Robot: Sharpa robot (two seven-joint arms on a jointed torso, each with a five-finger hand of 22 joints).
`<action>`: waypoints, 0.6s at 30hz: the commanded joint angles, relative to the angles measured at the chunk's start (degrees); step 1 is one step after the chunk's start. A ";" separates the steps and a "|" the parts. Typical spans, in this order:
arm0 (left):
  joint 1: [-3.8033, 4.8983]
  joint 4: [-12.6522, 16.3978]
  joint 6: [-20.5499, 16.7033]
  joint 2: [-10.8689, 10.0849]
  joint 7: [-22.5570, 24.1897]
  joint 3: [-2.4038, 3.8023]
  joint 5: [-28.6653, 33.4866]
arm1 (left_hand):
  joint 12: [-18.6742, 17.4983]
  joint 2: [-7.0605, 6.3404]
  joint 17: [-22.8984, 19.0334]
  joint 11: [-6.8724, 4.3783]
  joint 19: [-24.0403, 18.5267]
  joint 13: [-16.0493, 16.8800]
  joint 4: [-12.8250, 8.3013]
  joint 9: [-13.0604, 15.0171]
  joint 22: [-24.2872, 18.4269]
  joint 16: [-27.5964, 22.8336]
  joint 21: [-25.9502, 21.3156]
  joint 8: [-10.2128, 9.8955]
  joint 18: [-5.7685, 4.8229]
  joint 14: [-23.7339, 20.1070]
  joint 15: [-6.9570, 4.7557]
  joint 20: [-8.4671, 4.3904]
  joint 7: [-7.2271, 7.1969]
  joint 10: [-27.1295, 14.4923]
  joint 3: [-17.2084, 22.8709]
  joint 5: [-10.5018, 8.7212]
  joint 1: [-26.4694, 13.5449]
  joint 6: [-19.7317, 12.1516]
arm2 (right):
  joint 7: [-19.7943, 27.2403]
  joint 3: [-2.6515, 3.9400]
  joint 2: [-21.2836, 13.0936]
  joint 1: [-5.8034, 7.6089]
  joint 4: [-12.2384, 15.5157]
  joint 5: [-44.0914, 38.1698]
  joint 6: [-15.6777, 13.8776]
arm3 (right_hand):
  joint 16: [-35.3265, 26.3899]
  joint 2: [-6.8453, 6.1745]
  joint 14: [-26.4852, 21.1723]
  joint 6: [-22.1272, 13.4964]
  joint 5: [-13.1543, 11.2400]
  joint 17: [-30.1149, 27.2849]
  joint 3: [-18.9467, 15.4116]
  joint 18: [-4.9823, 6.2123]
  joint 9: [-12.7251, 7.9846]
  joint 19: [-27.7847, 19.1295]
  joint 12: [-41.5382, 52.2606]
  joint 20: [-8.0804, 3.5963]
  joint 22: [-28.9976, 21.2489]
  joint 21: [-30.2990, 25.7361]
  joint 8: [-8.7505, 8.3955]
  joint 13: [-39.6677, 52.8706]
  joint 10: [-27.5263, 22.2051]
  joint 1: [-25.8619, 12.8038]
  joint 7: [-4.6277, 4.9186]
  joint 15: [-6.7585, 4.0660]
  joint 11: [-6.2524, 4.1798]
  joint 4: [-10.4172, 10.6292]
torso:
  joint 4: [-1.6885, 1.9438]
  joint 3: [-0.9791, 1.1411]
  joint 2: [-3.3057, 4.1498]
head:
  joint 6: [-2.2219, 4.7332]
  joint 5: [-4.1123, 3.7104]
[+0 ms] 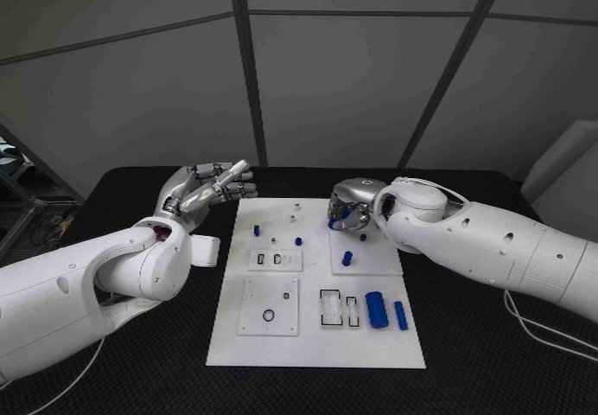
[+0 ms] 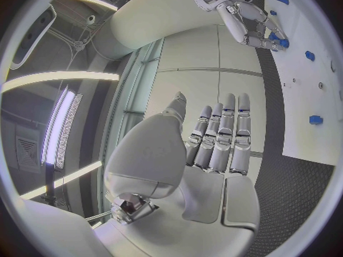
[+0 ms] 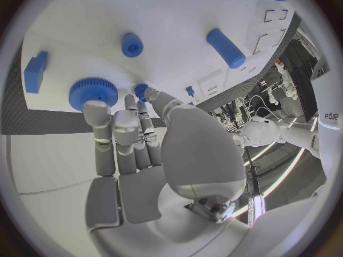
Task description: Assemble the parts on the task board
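Observation:
The white task board (image 1: 312, 346) lies mid-table. My right hand (image 1: 352, 204) hangs over its far right part with its fingers pointing down at a blue gear (image 3: 93, 91); a small blue piece (image 3: 140, 89) shows between finger and thumb, and I see nothing gripped. Beside them lie a blue block (image 3: 34, 71), a short blue cylinder (image 3: 131, 44) and a longer one (image 3: 226, 48). My left hand (image 1: 207, 190) is raised off the board's far left corner, fingers straight and apart, holding nothing. Near the front right lie two blue cylinders (image 1: 377, 309), (image 1: 400, 315).
Small blue pegs (image 1: 257, 231) stand in the board's left half, with a black ring (image 1: 270, 316) and rectangular recesses (image 1: 273, 258) nearer me. The black table (image 1: 499, 363) surrounds the board. Cables (image 1: 538, 328) trail at the right, and a rack (image 1: 31, 220) stands past the left edge.

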 commanded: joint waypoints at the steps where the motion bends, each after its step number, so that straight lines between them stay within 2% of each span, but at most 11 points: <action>1: 0.09 0.07 0.76 0.04 0.08 0.06 -0.36 | -0.40 0.30 0.07 0.30 0.18 -0.07 -0.20 -0.06 -0.08 -0.29 0.20 -0.39 -1.14 -0.04 0.44 0.01 0.52 0.02 -0.14 0.05 -0.03 -0.22 | 0.10 0.03 0.20 0.12 -0.17 -0.38 1.15 | 0.50 -0.38 2.09 0.16 -0.27 0.32 0.42 -0.93 0.02 0.53 -0.13 -0.09 0.27 0.30 -0.15 0.06 0.31 0.35 0.01 -0.15 -0.03 0.13 | -0.01 0.01 0.04 | -0.18 -0.05; 10: 0.09 0.02 0.86 0.04 -0.08 0.06 -0.36 | -0.43 0.30 0.09 0.31 0.17 -0.07 -0.23 -0.06 -0.09 -0.32 0.19 -0.42 -1.14 -0.04 0.45 0.02 0.53 0.00 -0.15 0.05 -0.01 -0.24 | 0.19 0.01 0.80 0.11 -0.74 -0.38 1.29 | 3.01 -0.37 2.24 0.50 -0.27 2.94 1.40 -1.29 0.07 1.48 -0.15 -0.11 2.72 2.03 -0.13 0.10 0.76 0.78 -0.03 -0.22 -0.08 0.11 | 0.08 0.00 0.06 | -0.42 -0.12; 18: 0.09 -0.03 0.94 0.09 -0.19 0.06 -0.36 | -0.49 0.33 0.12 0.33 0.16 -0.07 -0.30 -0.05 -0.10 -0.39 0.18 -0.48 -1.14 -0.03 0.46 0.03 0.56 -0.04 -0.15 0.05 0.05 -0.28 | -0.13 -0.01 1.34 0.11 -1.28 -0.38 0.44 | 4.02 0.02 2.07 1.08 -0.31 3.75 2.42 -1.42 0.16 1.73 -0.12 -0.17 3.88 2.96 0.04 0.16 1.23 1.50 -0.09 -0.32 -0.22 -0.16 | -0.01 -0.03 -0.01 | -0.56 -0.09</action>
